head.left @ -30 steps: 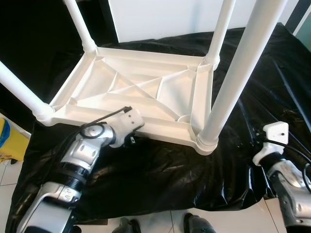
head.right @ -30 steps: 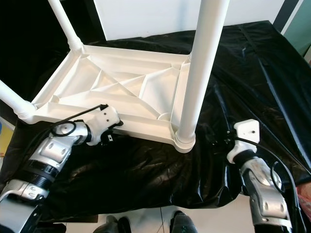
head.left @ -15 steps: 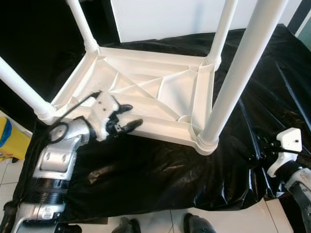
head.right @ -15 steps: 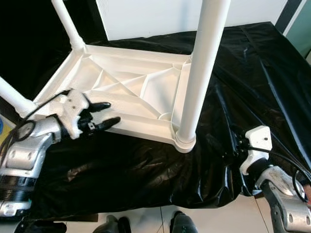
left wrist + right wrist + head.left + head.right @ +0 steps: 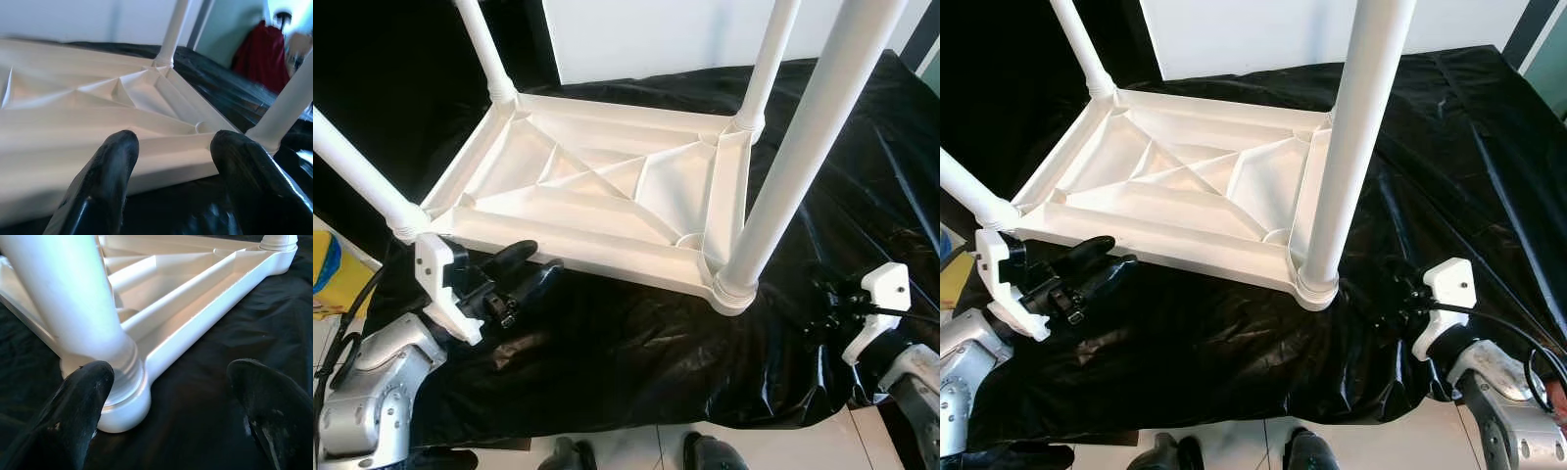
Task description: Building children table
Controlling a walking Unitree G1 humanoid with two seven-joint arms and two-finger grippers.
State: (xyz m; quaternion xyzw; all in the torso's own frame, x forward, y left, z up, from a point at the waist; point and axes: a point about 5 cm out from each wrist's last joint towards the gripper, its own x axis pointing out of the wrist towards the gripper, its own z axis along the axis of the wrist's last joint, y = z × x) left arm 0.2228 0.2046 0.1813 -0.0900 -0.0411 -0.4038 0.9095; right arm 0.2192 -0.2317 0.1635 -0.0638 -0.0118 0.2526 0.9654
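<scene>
A white plastic children's table lies upside down on a black sheet, with a leg standing up at each corner. The near right leg sits in its corner socket. My left gripper is open, just off the table's front rim near the left corner, touching nothing. In the left wrist view its fingers point along the ribbed underside. My right gripper is open over the sheet, right of the near right leg. Its fingers frame that leg's base without touching it.
The black sheet ends at tiled floor along the near side, where my feet show. A yellow object sits on the floor at the left. A white panel stands behind the table. Something red is beyond the table.
My left gripper has come away from the table's front rim, opened, and risen back to the left. The right gripper has drifted slightly to the right.
</scene>
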